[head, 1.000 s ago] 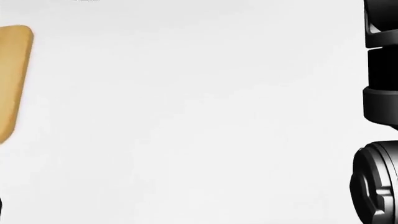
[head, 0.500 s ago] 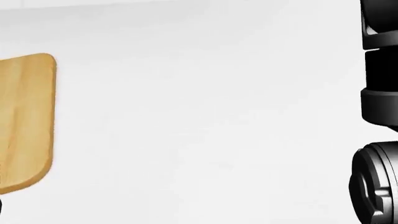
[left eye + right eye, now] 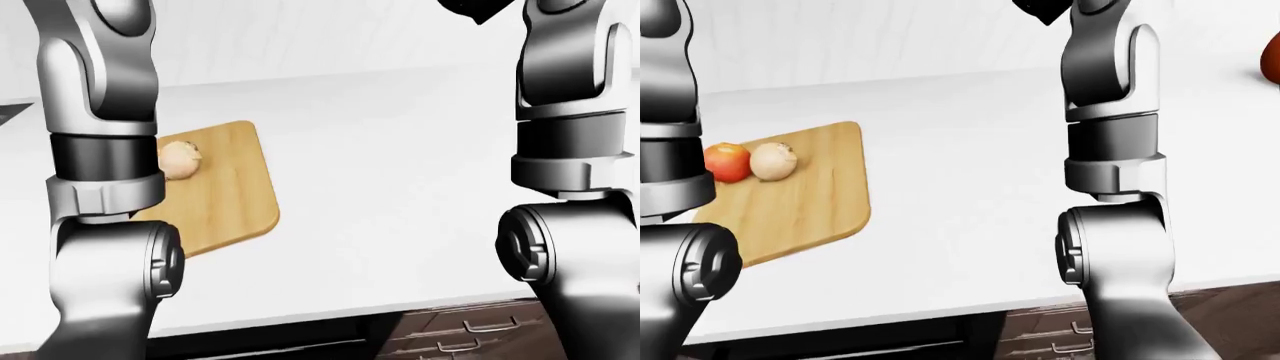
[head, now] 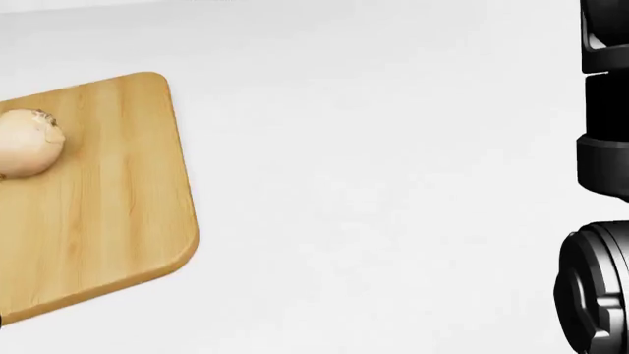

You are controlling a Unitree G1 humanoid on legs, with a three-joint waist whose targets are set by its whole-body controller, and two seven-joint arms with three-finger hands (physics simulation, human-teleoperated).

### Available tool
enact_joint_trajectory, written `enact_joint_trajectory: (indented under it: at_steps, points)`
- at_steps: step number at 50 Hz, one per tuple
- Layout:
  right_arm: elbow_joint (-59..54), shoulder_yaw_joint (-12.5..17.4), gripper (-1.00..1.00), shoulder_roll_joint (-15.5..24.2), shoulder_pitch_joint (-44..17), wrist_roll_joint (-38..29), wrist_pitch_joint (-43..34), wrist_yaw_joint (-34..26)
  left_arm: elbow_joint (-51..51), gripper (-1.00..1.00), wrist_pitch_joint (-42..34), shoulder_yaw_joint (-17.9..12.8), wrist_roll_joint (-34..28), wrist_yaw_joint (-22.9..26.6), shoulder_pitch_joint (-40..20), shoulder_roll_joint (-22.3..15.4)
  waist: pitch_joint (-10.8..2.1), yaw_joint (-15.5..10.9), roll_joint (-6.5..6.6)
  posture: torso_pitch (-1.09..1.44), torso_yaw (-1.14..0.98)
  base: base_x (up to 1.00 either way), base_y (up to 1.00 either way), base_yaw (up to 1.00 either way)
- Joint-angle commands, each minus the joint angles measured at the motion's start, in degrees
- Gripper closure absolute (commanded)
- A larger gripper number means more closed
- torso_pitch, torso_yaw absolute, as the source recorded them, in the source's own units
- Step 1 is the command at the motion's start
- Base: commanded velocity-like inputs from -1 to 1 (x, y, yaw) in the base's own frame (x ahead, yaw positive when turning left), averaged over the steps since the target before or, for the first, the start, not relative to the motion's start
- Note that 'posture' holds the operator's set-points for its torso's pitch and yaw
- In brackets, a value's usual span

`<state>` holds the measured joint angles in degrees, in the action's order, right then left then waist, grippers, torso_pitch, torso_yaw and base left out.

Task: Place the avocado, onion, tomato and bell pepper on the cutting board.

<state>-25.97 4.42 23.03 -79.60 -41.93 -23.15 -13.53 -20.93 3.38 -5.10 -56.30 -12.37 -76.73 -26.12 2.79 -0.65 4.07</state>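
The wooden cutting board lies on the white counter at the left of the head view, with a pale onion on it. In the right-eye view a red tomato rests beside the onion on the board. A dark red rounded thing shows at the right edge, cut off. Both arms are raised. My left arm runs out of the top, its hand unseen. Only a black sliver of my right hand shows at the top. No avocado is in view.
The white counter stretches to the right of the board to a pale wall. Its near edge runs along the bottom of the eye views, with dark wooden drawers beneath. My right arm fills the right edge of the head view.
The whole head view has shifted. The board has slid rightward into the picture and the onion now shows on it. My right arm stays at the same edge.
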Motion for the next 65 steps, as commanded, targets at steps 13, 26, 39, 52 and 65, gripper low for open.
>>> enact_joint_trajectory:
  at_steps: [13,26,39,52,65]
  points:
    - [2.30,0.56,0.98,0.55,-1.18,0.38,0.79,0.60,2.06,1.00,0.03,-0.46,-0.03,-0.45,-1.17,-0.25,-0.89,2.22,-5.02,0.00,0.00,-0.18,0.45,0.00]
    - [3.47,0.34,0.98,0.47,-0.54,0.30,0.69,-0.15,2.70,1.00,0.56,-0.41,-0.01,0.23,-0.97,-0.18,-1.26,2.09,0.44,0.00,0.00,0.00,0.22,0.00]
    - [3.67,0.52,0.96,0.43,0.00,0.59,0.67,-0.10,3.27,1.00,1.02,-0.31,-0.24,0.21,0.23,0.29,-0.04,0.89,-4.46,0.00,0.00,0.00,0.01,0.00]
    - [4.45,0.53,0.97,0.39,0.66,0.30,0.56,-0.21,3.60,1.00,1.21,-0.42,-0.29,0.41,0.46,0.40,-2.35,1.16,-0.74,0.00,0.00,0.00,0.14,0.00]
    - [4.36,0.78,0.96,0.84,0.05,0.92,0.85,-0.15,3.20,1.00,1.59,-0.23,-0.35,0.57,-0.43,0.66,-0.44,0.32,-5.58,0.00,0.00,0.00,0.15,0.00]
